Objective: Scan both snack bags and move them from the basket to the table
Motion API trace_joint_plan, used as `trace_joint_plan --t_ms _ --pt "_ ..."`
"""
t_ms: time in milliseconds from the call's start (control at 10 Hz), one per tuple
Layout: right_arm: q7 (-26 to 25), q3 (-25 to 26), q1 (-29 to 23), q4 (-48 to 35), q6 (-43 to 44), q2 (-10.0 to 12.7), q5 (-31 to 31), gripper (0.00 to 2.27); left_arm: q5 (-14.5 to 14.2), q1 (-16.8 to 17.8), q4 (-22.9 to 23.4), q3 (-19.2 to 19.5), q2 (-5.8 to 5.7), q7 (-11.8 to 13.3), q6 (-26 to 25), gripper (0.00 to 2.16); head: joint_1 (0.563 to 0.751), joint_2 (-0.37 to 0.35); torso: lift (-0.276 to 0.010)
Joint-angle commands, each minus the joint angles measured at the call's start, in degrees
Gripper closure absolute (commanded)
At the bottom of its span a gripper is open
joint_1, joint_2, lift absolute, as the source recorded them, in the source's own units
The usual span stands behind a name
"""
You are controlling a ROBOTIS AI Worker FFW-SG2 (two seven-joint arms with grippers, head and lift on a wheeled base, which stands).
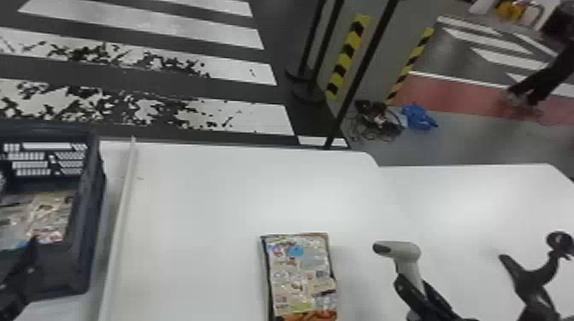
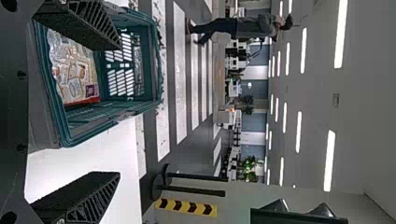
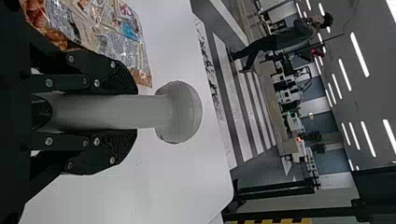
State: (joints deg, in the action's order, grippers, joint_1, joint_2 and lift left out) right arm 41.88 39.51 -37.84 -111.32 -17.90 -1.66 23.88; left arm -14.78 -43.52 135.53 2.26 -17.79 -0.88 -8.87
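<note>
The left gripper (image 1: 19,269) is at the near side of the slotted basket (image 1: 81,239), and in its wrist view its two black fingers (image 2: 77,196) stand wide apart with nothing between them. Inside the basket lies a snack bag (image 1: 51,213), pale and printed with a red edge; the view into the basket is partly blocked, so there may be more under the print than I can make out. The other snack bag (image 1: 301,273) lies flat on the white table (image 1: 205,188), between the basket and the handheld scanner (image 1: 399,249). The right gripper (image 1: 413,284) has its fingers closed around the scanner's grey handle, the head projecting beyond the fingertips. Farther to the right is a black curved stand (image 1: 531,277), apart from the scanner.
</note>
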Motion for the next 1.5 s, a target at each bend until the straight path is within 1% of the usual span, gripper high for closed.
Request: trace_joint_plan --t_ms 0,300,400,500,700,800,900,1000,1200,1400 --pt "0.2 0.0 -2.8 -3.2 0.0 1.7 1.3 2.25 -0.1 0.4 0.0 -0.3 0.03 -0.1 -0.1 0.03 0.695 -0.347 -0.098" --pt "1.2 -2.0 -6.5 -6.9 -0.3 1.7 1.9 2.25 0.0 0.3 0.1 -0.8 0.03 -0.8 -1.1 0.03 0.695 -0.324 -0.098" --pt "1.5 -2.7 -7.2 -7.7 -2.3 1.7 2.8 2.25 0.0 0.3 0.1 -0.7 0.03 -1.1 -1.1 0.03 0.695 -0.311 -0.098" --pt "1.5 -4.3 -7.6 -7.9 -2.4 1.7 2.0 2.25 0.0 0.3 0.0 -0.7 -0.05 -1.1 -1.1 0.03 0.695 -0.293 -0.098" --pt "0.5 -8.9 -7.6 -7.8 -2.3 1.7 -2.0 2.25 0.1 0.0 0.0 -0.7 -0.05 -1.0 -1.1 0.03 0.695 -0.258 -0.098" --pt "-0.1 -11.1 -7.3 -7.6 -2.1 1.7 -4.2 2.25 0.3 -0.2 0.0 -0.7 -0.32 -1.0 -1.1 0.03 0.695 -0.227 -0.098" --pt "-0.5 -12.5 -6.4 -7.1 -2.1 1.7 -6.0 2.25 0.3 -0.2 0.0 -0.7 -0.32 -1.0 -1.1 0.03 0.695 -0.196 -0.098" --pt "-0.8 -13.1 -5.7 -6.4 -1.9 1.7 -6.7 2.25 0.3 -0.3 0.1 -0.4 -0.41 -1.0 -0.9 0.03 0.695 -0.171 -0.098" --pt "-0.9 -13.2 -4.0 -3.9 -1.7 1.7 -8.0 2.25 0.3 -0.6 -0.1 -0.2 -0.41 -1.0 -0.9 0.03 0.695 -0.153 -0.098" --pt "-0.9 -13.2 -2.8 -1.4 -0.9 1.7 -8.4 2.25 0.3 -0.6 -0.1 -0.2 -0.41 -1.0 -0.9 0.03 0.695 -0.153 -0.098"
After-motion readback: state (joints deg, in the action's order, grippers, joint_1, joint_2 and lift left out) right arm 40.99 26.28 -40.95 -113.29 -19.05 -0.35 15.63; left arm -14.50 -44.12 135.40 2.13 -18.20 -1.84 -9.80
